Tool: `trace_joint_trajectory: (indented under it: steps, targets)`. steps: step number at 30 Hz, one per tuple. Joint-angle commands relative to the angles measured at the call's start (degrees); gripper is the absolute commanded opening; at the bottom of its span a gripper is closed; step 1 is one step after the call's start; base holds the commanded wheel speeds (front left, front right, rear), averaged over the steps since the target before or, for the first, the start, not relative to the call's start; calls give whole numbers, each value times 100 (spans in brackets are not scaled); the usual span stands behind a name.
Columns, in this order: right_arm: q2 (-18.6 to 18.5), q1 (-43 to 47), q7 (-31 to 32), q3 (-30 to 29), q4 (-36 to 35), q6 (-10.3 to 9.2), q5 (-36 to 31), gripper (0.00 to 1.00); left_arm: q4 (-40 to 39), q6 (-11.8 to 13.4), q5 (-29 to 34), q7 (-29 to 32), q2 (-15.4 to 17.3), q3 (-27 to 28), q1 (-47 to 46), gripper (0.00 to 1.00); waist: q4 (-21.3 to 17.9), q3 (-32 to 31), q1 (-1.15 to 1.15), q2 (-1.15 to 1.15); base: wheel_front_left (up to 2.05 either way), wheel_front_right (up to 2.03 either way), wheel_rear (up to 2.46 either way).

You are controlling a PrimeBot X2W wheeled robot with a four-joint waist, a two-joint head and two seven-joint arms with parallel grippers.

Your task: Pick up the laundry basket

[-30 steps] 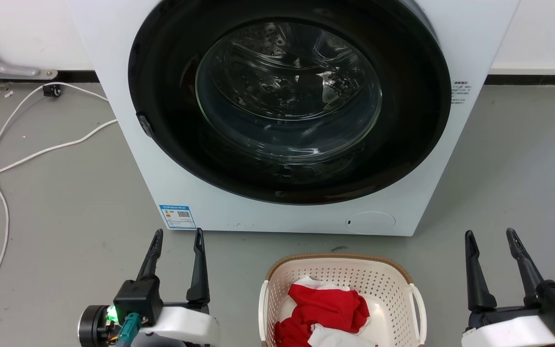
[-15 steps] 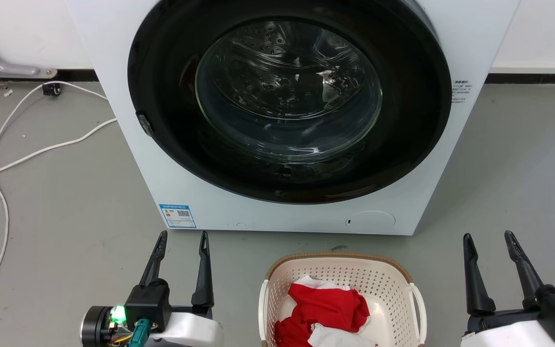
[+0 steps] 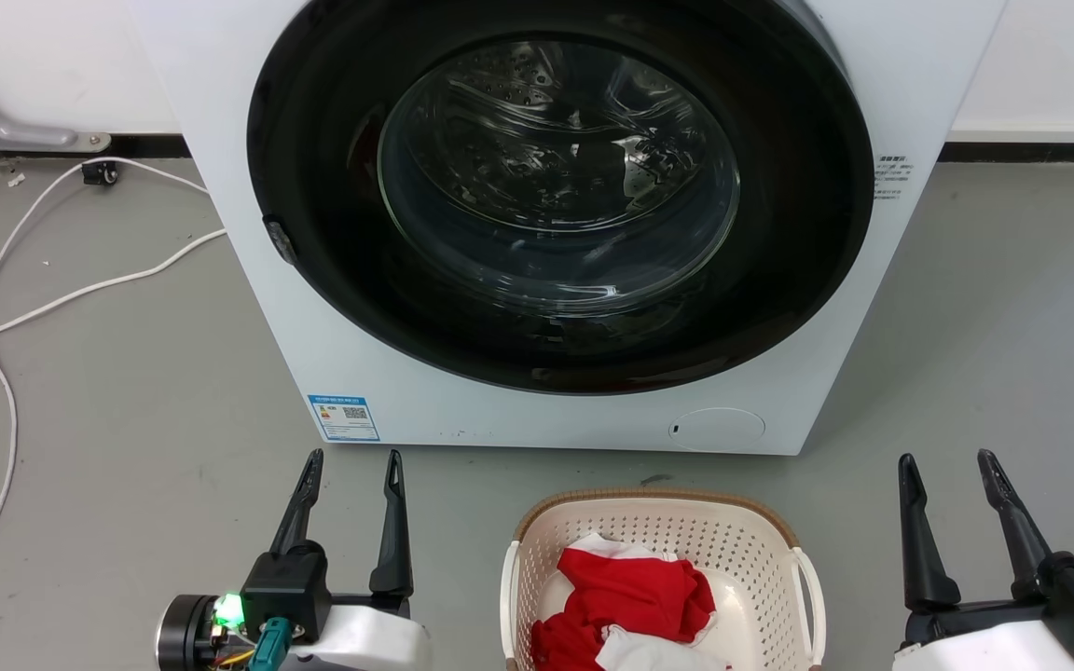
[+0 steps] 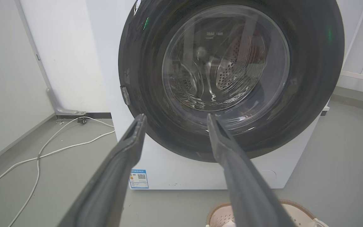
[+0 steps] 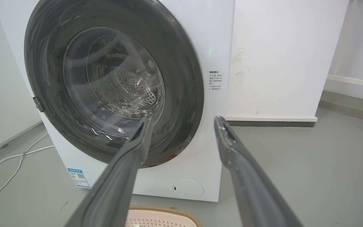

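We are holding left gripper (image 3: 354,457) and right gripper (image 3: 945,457) spread wide, both empty. The laundry basket (image 3: 742,550) is sitting on the floor (image 3: 127,419) between them, just before the washer (image 3: 332,308), untouched. Approach, handle grasp and lift are all remaining.

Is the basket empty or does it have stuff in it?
Not empty. Red and white clothes lie bunched inside the basket.

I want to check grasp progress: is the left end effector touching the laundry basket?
No, the left end effector sits apart from the laundry basket, grey floor showing between them.
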Motion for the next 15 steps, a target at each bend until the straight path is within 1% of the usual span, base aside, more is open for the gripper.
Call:
trace_joint_trajectory:
  steps: [1, 15]
  targets:
    - [-5, 68, -16, 0, 11, -2, 2, 100, 6, 40, -8, -44, -2, -8, 49, 100, 0, 2, 0, 0, 0, 0, 0]
    - [-5, 16, -16, -27, -18, -2, -81, 100, 41, 24, -45, -44, -2, -21, -19, 100, -8, 65, 0, 0, 0, 0, 0]
